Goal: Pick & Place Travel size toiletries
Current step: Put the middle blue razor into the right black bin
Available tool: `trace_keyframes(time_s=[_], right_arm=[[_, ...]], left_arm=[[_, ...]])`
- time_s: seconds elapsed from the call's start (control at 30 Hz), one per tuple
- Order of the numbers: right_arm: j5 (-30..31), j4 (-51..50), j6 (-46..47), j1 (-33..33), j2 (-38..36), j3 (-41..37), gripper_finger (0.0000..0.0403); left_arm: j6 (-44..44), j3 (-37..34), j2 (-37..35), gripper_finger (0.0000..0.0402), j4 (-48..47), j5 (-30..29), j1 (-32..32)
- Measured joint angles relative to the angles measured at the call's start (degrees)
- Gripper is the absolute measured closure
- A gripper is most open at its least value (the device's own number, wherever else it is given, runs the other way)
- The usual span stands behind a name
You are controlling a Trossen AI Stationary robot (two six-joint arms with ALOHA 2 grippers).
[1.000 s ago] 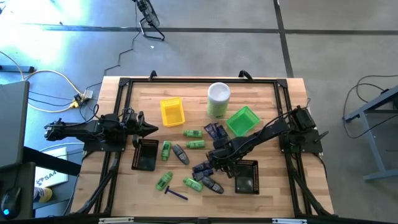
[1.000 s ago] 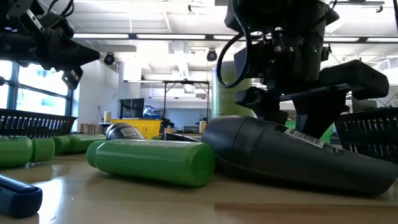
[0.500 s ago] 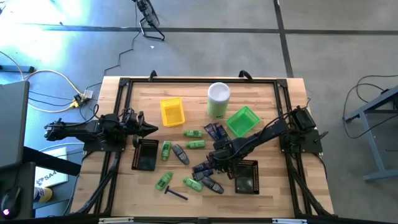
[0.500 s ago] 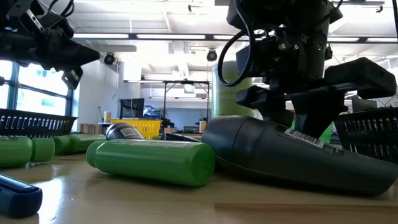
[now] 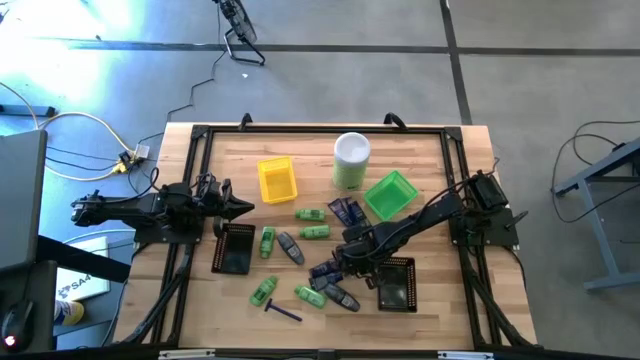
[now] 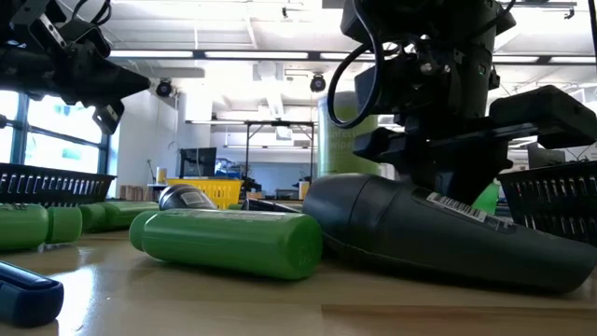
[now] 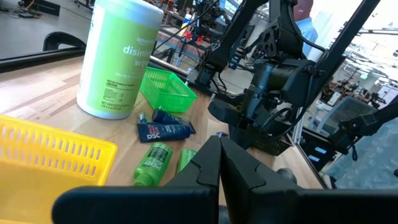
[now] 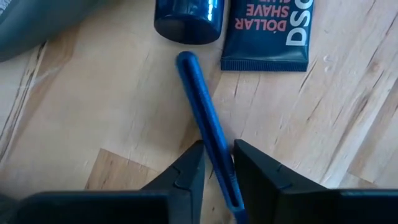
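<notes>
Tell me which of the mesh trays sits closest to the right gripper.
The black tray right beside the right gripper, toward the table's front. The green tray lies farther back, and the yellow tray and the other black tray are over on the left arm's side.

Canister (image 5: pixel 351 160) stands at table's (image 5: pixel 440 320) far edge, a tray either side; toiletries (image 5: pixel 312 225) lie scattered mid-table between two further trays; right gripper (image 5: pixel 343 262) sits among them

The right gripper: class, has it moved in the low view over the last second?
No. Against the grey oval piece lying unmoved on the table, the right gripper has stayed in place and only closed in, its fingers now flanking a blue razor handle.
</notes>
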Motion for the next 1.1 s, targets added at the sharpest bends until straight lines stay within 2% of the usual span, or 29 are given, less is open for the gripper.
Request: trace_keyframes(time_s=[0.37,0.57,0.9,1.1], right_arm=[[0.70,-1.63,-0.17,-0.02,-0.65,-0.05,0.0365],[4.07,-2.56,-1.85,-0.15,-1.84,-0.20,0.0368],[3.55,-2.97,-1.13,-0.07,-4.13,-0.11,0.0370],[6.05,-2.50,1.84,-0.69,-8.19,-0.11,0.0370]], left_arm=[[0.01,0.00,0.00,0.0398,0.00,-0.02,-0.01],[0.02,0.00,0.00,0.0398,-0.02,-0.02,0.00],[0.02,0.00,0.00,0.0398,0.00,-0.06,-0.02],[0.02,0.00,0.00,0.0398,0.02,-0.06,0.00]])
